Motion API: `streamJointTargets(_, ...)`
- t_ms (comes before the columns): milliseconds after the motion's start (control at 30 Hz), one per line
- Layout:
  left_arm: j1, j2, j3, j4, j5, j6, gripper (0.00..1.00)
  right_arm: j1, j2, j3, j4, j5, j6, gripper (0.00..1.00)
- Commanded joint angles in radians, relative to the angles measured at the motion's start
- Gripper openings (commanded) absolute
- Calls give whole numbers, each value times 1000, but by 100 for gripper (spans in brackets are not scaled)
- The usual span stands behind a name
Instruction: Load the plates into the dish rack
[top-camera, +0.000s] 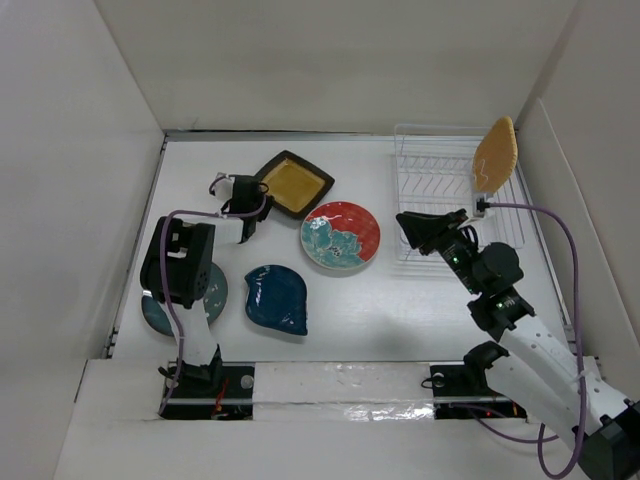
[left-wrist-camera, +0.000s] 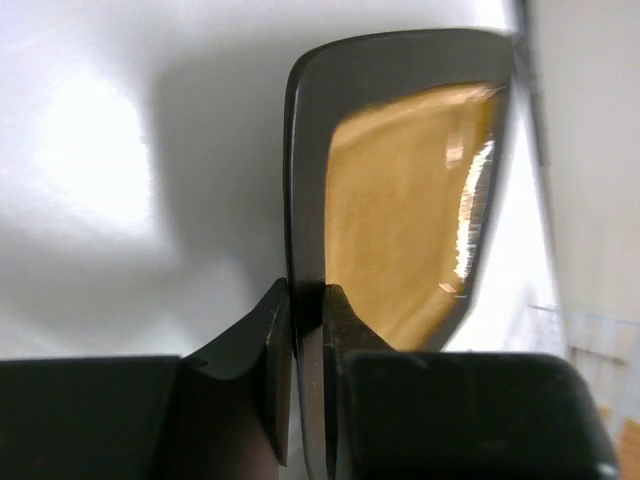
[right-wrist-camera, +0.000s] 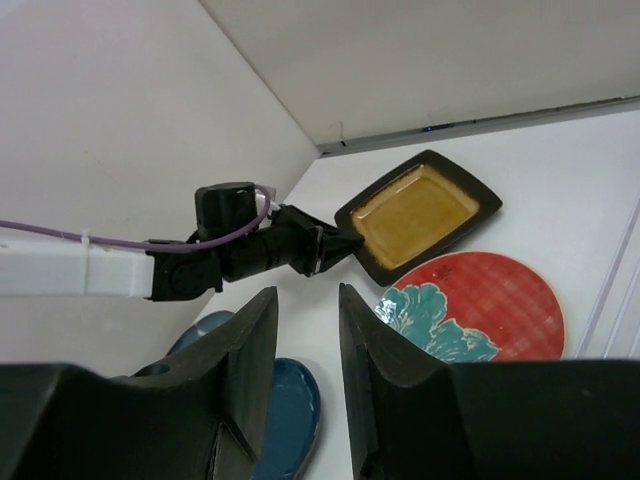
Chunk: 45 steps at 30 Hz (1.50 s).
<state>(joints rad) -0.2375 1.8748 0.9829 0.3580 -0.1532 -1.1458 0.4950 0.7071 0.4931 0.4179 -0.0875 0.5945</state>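
My left gripper (top-camera: 262, 190) is shut on the black rim of the square yellow plate (top-camera: 294, 183) at the back of the table. In the left wrist view both fingers pinch that rim (left-wrist-camera: 306, 295), and the yellow plate (left-wrist-camera: 400, 200) stretches away from them. The round orange plate (top-camera: 494, 155) stands on edge in the clear dish rack (top-camera: 440, 170) at the back right. The red flowered plate (top-camera: 341, 235) and the blue leaf plate (top-camera: 277, 298) lie flat. The teal-grey plate (top-camera: 153, 313) is partly hidden under the left arm. My right gripper (top-camera: 408, 228) hovers open and empty beside the rack's front left corner.
White walls close in on the left, back and right. In the right wrist view the open fingers (right-wrist-camera: 308, 300) point over bare table toward the red plate (right-wrist-camera: 480, 310), the blue plate (right-wrist-camera: 285, 410) and the left arm. A purple cable loops beside each arm.
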Motion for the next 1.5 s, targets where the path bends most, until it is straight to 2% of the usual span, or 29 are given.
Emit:
streamJointTargets(0,-11,-46,-62,62,-48,67,0,-15,-18,12,9,-11,-18,37)
streamJointTargets(233,64,-221,-233,309,-108,110,0,-6,40,27,33,-67,-35,36)
streamJointTargets(333,92,-250,-227,371,-114,170,0,14,94,39,50,-95,-50,38)
streamJointTargets(500,128,-264,-202,464,-76,260,0,65,178,67,64,-103,-96,50)
streamJointTargets(600,142,-301,-193,508,-34,322,0,74,224,78,78,-100,-108,61)
streamJointTargets(733,152,-358,-141,516,-3,423,0,74,349,119,78,-155,-108,73)
streamJointTargets(933,152,-405,-53,452,29,529,0,74,417,157,105,-175,-99,80)
streamJointTargets(1167,179,-414,-50,437,87,476,0,74,551,272,140,-164,-88,83)
streamJointTargets(1300,179,-468,-26,380,119,477,0,35,776,467,192,-239,-64,88)
streamJointTargets(1333,179,-483,-21,371,125,478,0,18,880,537,217,-311,-38,89)
streamJointTargets(1467,179,-569,-6,311,182,465,0,-42,1106,711,327,-487,111,92)
